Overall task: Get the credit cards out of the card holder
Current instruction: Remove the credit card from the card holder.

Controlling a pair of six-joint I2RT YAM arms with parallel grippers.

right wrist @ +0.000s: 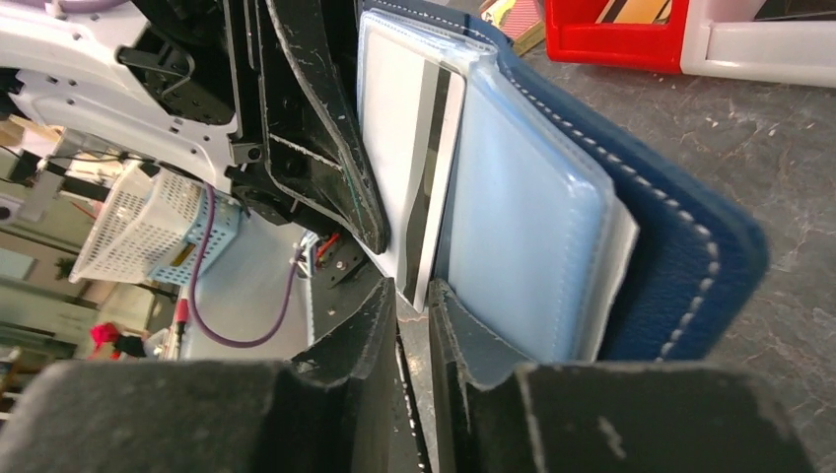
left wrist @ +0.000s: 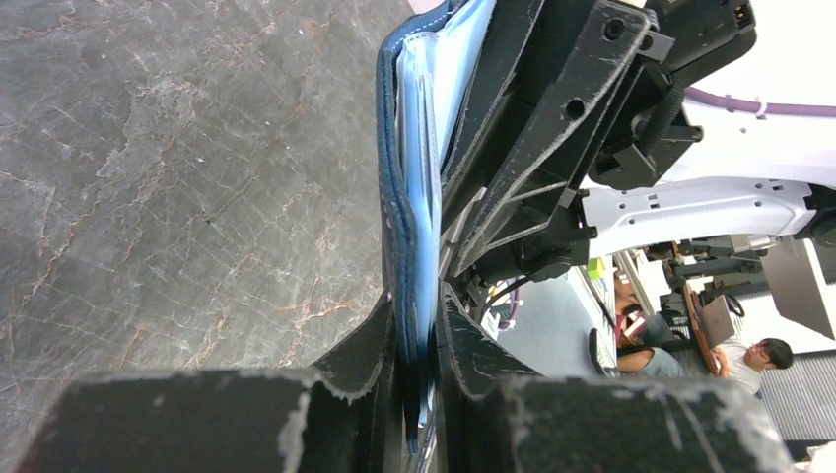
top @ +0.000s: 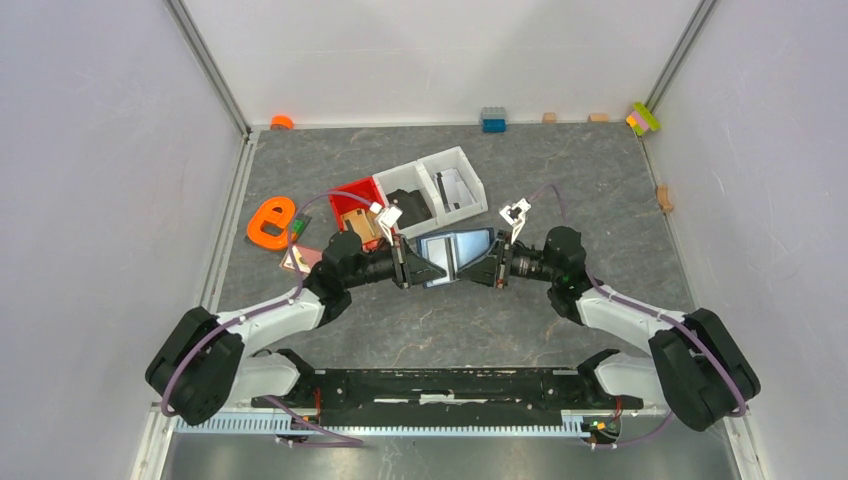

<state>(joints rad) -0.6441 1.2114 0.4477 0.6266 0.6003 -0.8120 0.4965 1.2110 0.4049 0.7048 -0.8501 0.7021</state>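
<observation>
The card holder (top: 455,252), navy blue with light blue pockets inside, hangs open above the table between my two grippers. My left gripper (top: 412,268) is shut on the holder's left edge; the left wrist view shows its jaws (left wrist: 419,330) clamped on the navy cover (left wrist: 392,197). My right gripper (top: 496,266) meets the holder from the right. In the right wrist view its jaws (right wrist: 414,296) are closing on the lower edge of a light grey credit card (right wrist: 406,148) with a dark stripe. The card sticks out of a light blue pocket (right wrist: 522,227).
Behind the holder stand a red bin (top: 352,196) with brown pieces and two white bins (top: 470,170), one with a black lump (top: 405,205), the other with a flat grey card (top: 455,188). An orange ring-shaped thing (top: 270,222) lies left. Small blocks line the far wall.
</observation>
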